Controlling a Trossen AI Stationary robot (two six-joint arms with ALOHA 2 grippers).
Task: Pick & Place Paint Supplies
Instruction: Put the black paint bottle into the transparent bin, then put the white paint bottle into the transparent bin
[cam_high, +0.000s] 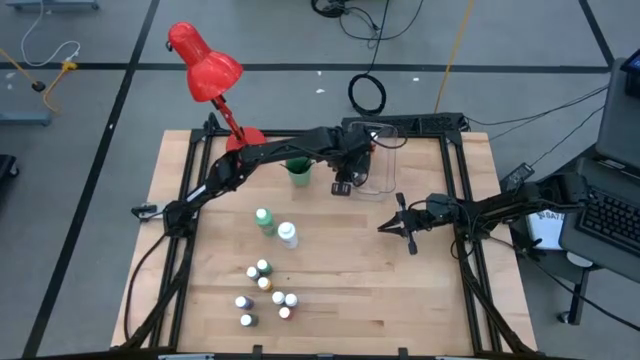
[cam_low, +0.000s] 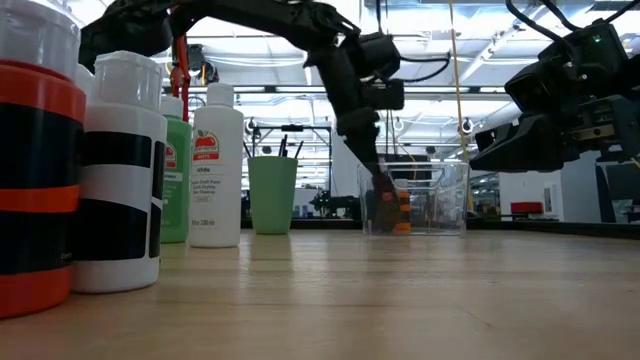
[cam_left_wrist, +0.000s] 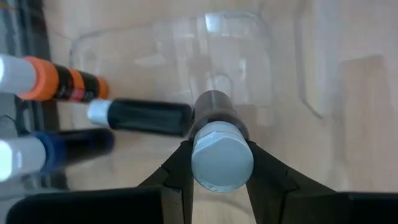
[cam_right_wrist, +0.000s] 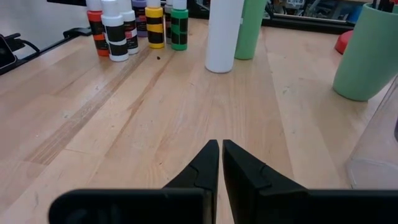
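High view: left gripper (cam_high: 343, 186) over clear bin (cam_high: 383, 172), far centre; right gripper (cam_high: 398, 226) idle just right of centre.

Low view: left arm reaches down into bin.

Left wrist view: fingers (cam_left_wrist: 177, 171) pinch dark bottle (cam_left_wrist: 217, 144), white cap toward camera, long axis upright. Placing step; next you release.

Right wrist view: fingers pressed together, empty.

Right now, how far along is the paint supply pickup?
Done: three small bottles already lie in the clear bin. In hand: the left claw holds a dark bottle over the bin. Left: the cluster of small bottles and two tall bottles on the table. The right claw waits shut beside the bin.
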